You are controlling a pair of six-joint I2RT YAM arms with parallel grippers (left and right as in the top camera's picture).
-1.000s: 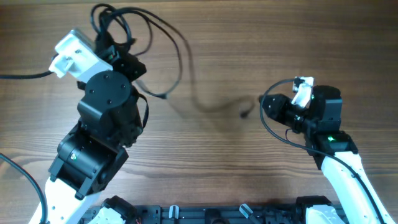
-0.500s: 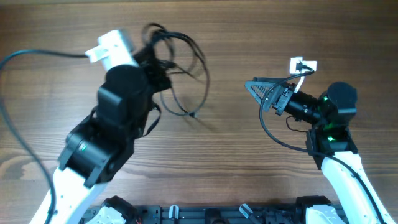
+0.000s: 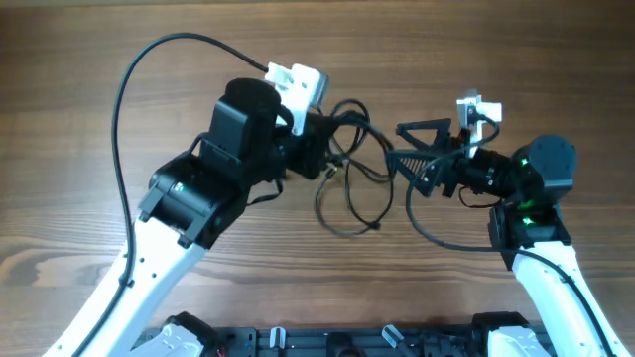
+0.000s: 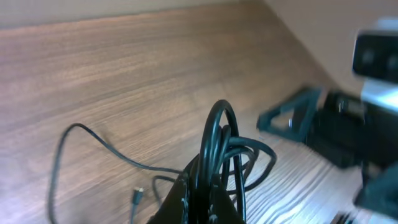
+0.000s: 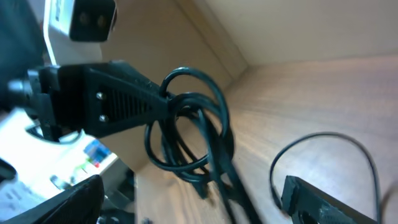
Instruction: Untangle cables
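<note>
The cables [image 3: 347,139] are a tangle of thin black cords, lifted at the table's centre. Loose loops hang down onto the wood [image 3: 344,230]. My left gripper [image 3: 325,139] is shut on the bundle [image 4: 221,143], which stands up from between its fingers [image 4: 186,202]. A silver-tipped plug end [image 4: 135,196] hangs in the air beside it. My right gripper [image 3: 405,154] stands open just right of the tangle, facing it with nothing between its fingers. In the right wrist view the cable loops [image 5: 193,124] hang from the left gripper [image 5: 112,99], ahead of my right gripper [image 5: 193,205].
A thick black cable [image 3: 149,59] arcs from the left arm's white camera [image 3: 298,81] across the back left of the wooden table [image 3: 556,59]. Another thick cable [image 3: 437,233] loops below the right wrist. The robot's base rail [image 3: 327,342] runs along the front edge.
The left arm swung right from the back left to the table's centre, carrying the tangle. The right gripper opened wide and now faces the tangle at close range.
</note>
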